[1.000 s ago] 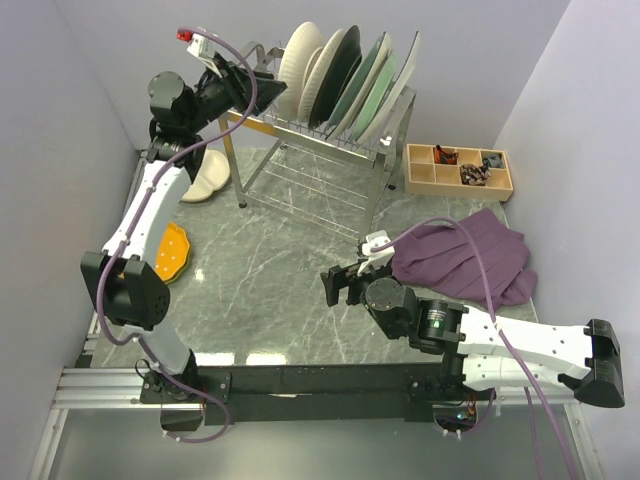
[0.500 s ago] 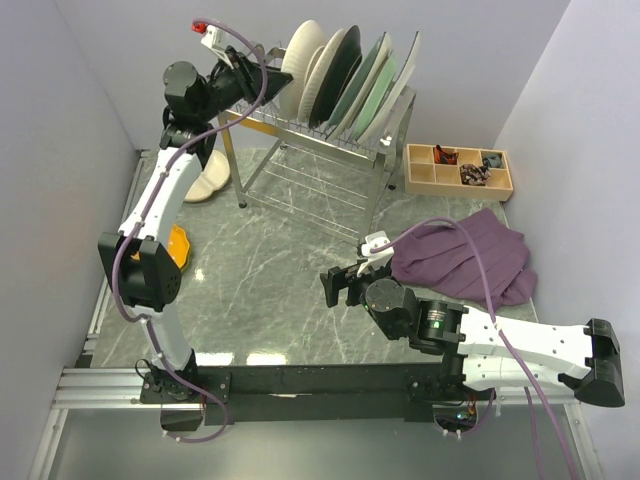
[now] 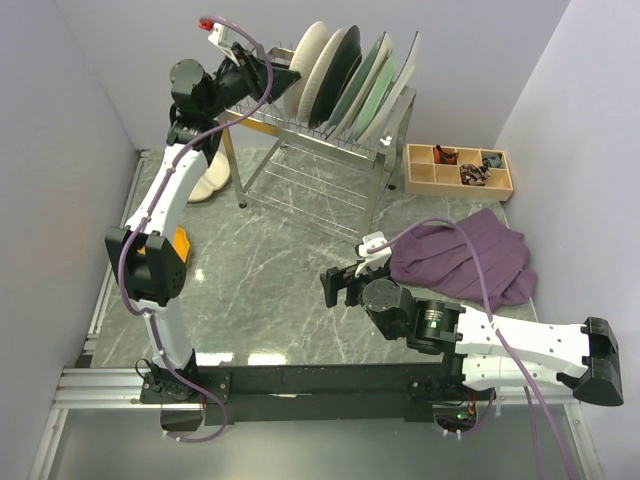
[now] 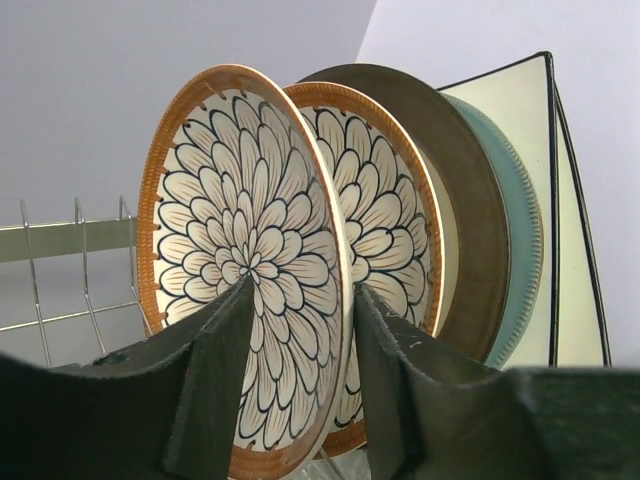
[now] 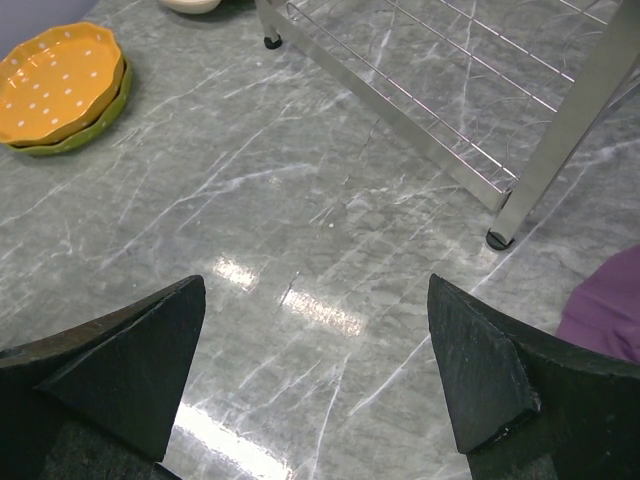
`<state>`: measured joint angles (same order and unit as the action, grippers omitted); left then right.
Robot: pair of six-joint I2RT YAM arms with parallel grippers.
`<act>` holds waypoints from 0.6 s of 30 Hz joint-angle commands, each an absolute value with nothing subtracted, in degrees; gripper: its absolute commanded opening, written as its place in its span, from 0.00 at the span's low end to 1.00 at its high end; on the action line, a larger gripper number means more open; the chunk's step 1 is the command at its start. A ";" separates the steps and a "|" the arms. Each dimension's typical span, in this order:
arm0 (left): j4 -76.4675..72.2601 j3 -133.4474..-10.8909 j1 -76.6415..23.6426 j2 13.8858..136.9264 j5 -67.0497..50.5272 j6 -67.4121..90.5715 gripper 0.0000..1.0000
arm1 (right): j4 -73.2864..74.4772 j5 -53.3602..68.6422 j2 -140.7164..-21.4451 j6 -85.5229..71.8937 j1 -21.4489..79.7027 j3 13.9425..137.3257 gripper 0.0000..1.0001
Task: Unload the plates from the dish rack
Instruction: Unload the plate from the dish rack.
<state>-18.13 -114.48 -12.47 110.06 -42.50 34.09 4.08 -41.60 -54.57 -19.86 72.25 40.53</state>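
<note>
Fingers (image 4: pixel 215 380) of left gripper (image 4: pixel 302 290) straddle front petal plate (image 4: pixel 230 210) in dish rack (image 3: pixel 310 187); cannot tell if clamped. Right gripper (image 5: pixel 316 290) wide open, empty.

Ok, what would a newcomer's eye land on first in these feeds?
Probably the left gripper, high at the left end of the dish rack, its fingers straddling the rim of the front brown petal-patterned plate; whether they grip it is unclear. Next, the purple cloth heaped at the right, and the right gripper hanging open over the marble table.
</note>
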 commanded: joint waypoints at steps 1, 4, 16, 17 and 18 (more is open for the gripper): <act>-18.02 -113.03 -12.83 109.43 -38.85 31.73 0.50 | 3.25 -43.77 -54.58 -19.34 72.95 43.59 0.97; -16.53 -113.12 -13.45 108.72 -36.48 29.97 0.48 | 3.60 -43.59 -54.58 -19.42 72.95 43.68 0.97; -20.65 -105.21 -13.97 100.99 -28.66 28.04 0.52 | 3.69 -43.42 -54.32 -19.42 73.21 43.86 0.97; -20.92 -105.03 -14.06 100.55 -28.57 27.78 0.52 | 3.60 -43.42 -54.32 -19.42 73.21 43.77 0.97; -20.92 -105.12 -14.15 100.46 -28.48 27.77 0.52 | 3.52 -43.50 -54.32 -19.42 73.30 43.77 0.97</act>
<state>-19.81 -105.49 -13.96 103.90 -32.05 30.39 4.29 -42.00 -54.57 -19.81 72.60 40.64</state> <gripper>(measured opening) 0.518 0.971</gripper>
